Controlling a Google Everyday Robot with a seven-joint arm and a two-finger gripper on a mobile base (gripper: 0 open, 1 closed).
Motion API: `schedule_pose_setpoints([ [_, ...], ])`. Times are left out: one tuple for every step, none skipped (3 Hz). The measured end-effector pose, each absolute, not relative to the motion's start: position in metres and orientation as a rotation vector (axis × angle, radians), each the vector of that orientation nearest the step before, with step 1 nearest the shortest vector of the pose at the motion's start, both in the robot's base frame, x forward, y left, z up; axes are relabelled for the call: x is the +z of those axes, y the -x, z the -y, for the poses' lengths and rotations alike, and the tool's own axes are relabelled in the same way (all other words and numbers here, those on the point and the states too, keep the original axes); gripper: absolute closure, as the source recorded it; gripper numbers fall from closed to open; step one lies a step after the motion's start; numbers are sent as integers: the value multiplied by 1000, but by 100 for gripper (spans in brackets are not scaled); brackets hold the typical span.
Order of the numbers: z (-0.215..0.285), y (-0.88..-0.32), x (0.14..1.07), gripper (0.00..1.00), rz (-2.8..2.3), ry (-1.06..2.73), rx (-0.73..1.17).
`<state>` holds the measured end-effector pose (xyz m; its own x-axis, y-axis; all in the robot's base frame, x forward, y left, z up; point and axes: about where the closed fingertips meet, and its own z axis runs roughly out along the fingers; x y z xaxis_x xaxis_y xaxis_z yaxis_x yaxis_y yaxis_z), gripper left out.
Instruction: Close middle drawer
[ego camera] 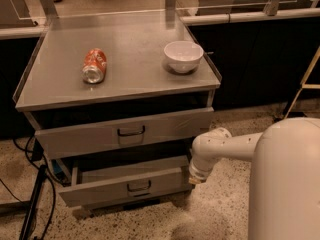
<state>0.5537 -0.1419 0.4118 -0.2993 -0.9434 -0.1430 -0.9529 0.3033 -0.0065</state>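
The middle drawer (107,188) is the slim grey front with a small dark loop handle (139,186), under the taller top drawer (125,132). It stands pulled out, and its shallow tray shows behind the front. My gripper (195,177) is at the end of the white arm (220,146), low at the right end of the middle drawer's front, touching or nearly touching it. The gripper tip shows below the arm's end.
The top drawer is also slightly out. On the cabinet top (130,69) lie a tipped orange soda can (94,65) and a white bowl (183,55). Black cables and a stand (35,204) are on the floor at the left. My white body (287,184) fills the lower right.
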Motion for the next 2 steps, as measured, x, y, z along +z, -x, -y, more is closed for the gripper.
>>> schedule_pose_setpoints([
  [142, -554, 412, 6, -2437, 1783, 120],
  [142, -554, 412, 0, -2437, 1783, 120],
])
